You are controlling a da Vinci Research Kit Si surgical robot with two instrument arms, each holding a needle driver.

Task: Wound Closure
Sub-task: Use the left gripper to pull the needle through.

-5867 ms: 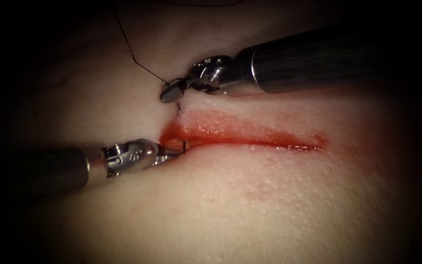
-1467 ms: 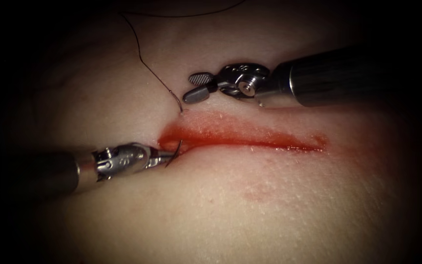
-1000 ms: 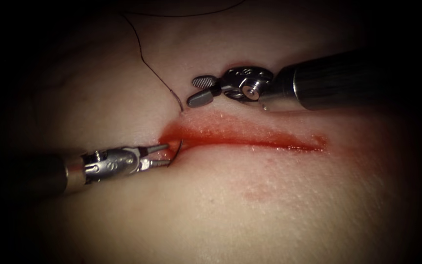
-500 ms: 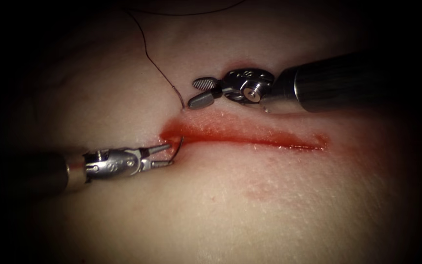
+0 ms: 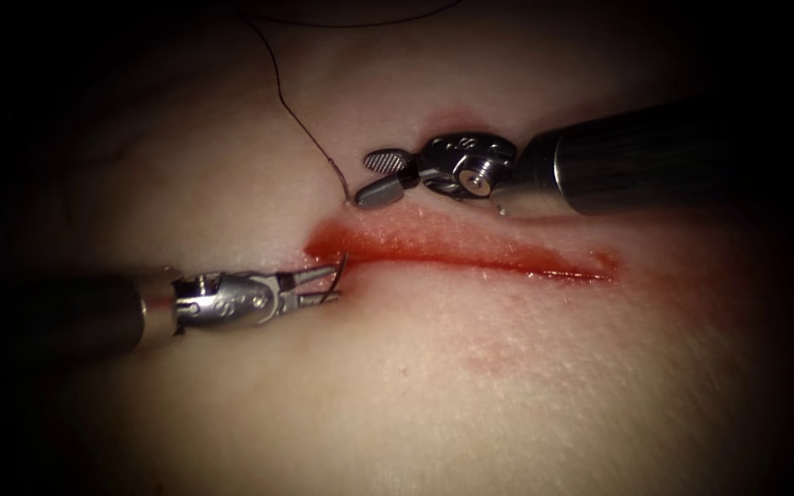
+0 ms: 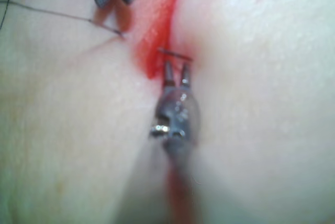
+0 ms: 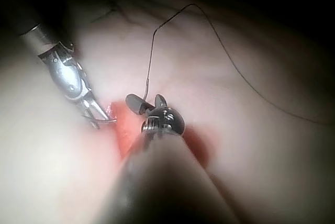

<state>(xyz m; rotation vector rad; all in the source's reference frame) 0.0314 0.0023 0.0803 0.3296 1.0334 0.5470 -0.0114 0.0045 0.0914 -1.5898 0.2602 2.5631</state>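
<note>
your left tool comes in low from the left and stops at the left end of the cut, jaws parted a little with the needle standing between the tips. from the endoscope view they bracket it, not clamp it; in the left wrist view the needle lies crosswise just past the two tips, touching or nearly so, so i'd call it an open bracket, no grip. the needle is a short dark arc sticking out of the near lip of the cut, its middle buried in the tissue, which is likely why you sit there: the part exposed here is one you can take. the needle's tail enters the tissue on the far lip just above the left end, and the thread runs up and away from the tail's outer end, slack, held by neither tool. further right, your right tool hovers over the far lip just beside the needle tail's entry point, jaws apart, holding nothing, clear of the needle's tip but near enough to help. red fluid lines the cut out to its right end.
</note>
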